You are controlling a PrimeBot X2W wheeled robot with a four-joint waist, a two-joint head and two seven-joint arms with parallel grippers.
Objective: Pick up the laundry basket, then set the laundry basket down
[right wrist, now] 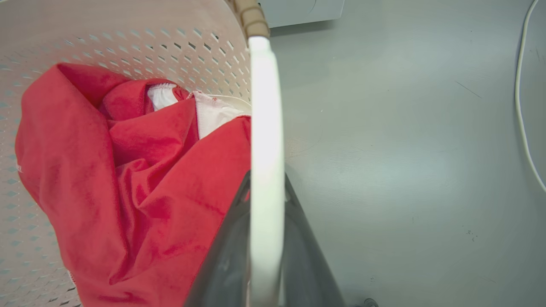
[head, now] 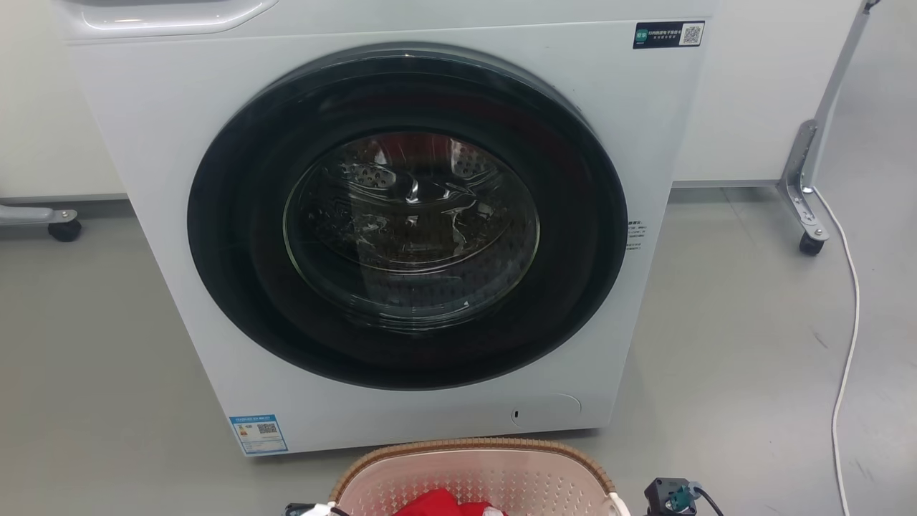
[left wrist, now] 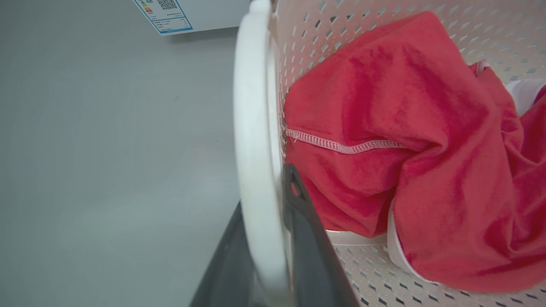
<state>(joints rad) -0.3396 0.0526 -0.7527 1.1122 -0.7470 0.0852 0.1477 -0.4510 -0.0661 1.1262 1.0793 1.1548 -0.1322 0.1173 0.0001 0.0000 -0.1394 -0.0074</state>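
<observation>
The small pale pink perforated plastic laundry basket, holding a red cloth, is seen just near of the white front-loading washer. Its white left handle is pinched by the left gripper, and its white right handle by the right gripper.

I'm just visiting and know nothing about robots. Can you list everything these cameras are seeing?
washing machine: one, white with a dark round door, middle of the head view
blue label: one, washer's lower left corner
black sticker: one, washer's upper right
laundry basket: one, pale pink with a tan rim, in front of the washer
red cloth: one, white-trimmed, inside the basket
white cable: one, on the floor at right
metal stand legs: two, grey, wheeled, one at left and one at right
floor: grey
left fingers: two, dark, either side of the basket's white left handle
right fingers: two, dark, either side of the white right handle
</observation>
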